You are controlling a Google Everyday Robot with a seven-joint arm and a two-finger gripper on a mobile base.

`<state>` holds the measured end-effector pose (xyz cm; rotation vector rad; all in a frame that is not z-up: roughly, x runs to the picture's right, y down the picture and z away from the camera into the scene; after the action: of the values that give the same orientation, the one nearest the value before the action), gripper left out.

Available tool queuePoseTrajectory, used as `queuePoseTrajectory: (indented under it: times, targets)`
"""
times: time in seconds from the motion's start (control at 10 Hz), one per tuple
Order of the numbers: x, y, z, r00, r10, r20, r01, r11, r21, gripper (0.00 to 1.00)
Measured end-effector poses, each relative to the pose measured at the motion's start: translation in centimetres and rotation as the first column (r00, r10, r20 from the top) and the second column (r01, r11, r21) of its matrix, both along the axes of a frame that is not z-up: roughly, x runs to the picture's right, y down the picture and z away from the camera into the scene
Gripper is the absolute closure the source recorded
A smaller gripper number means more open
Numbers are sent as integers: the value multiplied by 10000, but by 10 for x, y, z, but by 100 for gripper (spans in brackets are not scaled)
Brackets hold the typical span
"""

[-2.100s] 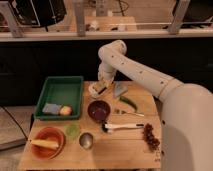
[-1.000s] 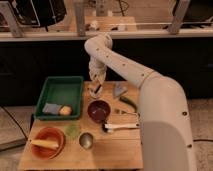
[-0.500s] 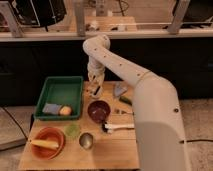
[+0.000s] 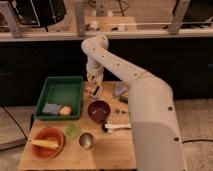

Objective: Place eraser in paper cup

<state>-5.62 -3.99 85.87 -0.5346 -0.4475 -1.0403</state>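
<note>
The robot's white arm (image 4: 131, 80) is rising from the lower right of the frame, sloping up and to the left over a wooden table (image 4: 112, 152), and bending sharply at a rounded joint near the shelf behind. From that bend the forearm is pointing almost straight down, and the gripper (image 4: 94, 83) is hanging at the back of the table, just right of the green tray (image 4: 52, 83). The gripper is hovering directly above the paper cup (image 4: 96, 92), very close to its rim or touching it; which one cannot be told. Whether the gripper is grasping the eraser or has let it go cannot be told either.

The paper cup is showing as a small cream-white round cup, standing upright near the table's back edge, between the tray and a grey object (image 4: 120, 90). It is sitting just behind the dark maroon bowl (image 4: 99, 111) and looking clearly smaller than that bowl.

Nearer the front, a pale green cup (image 4: 73, 130) and a steel cup (image 4: 86, 141) are standing side by side, with an orange bowl (image 4: 48, 150) at the front left corner. A white-handled tool (image 4: 119, 127) is lying to the right of the steel cup, partly under the arm.
</note>
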Motion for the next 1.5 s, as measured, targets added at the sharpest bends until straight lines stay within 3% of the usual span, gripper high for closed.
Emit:
queuePoseTrajectory:
  times: [0.1, 0.3, 0.8, 1.0, 1.5]
  targets:
    - [-1, -1, 1, 10000, 18, -13, -18, 10000, -31, 100]
    - [-1, -3, 4, 9999, 35, -102, -36, 9999, -126, 88]
    - [0, -2, 13, 9996, 138, -263, -148, 9993, -355, 35]
    - [3, -1, 16, 9992, 182, -347, -196, 9990, -407, 21]
    - [9, 3, 15, 9987, 241, -459, -264, 9984, -492, 20]
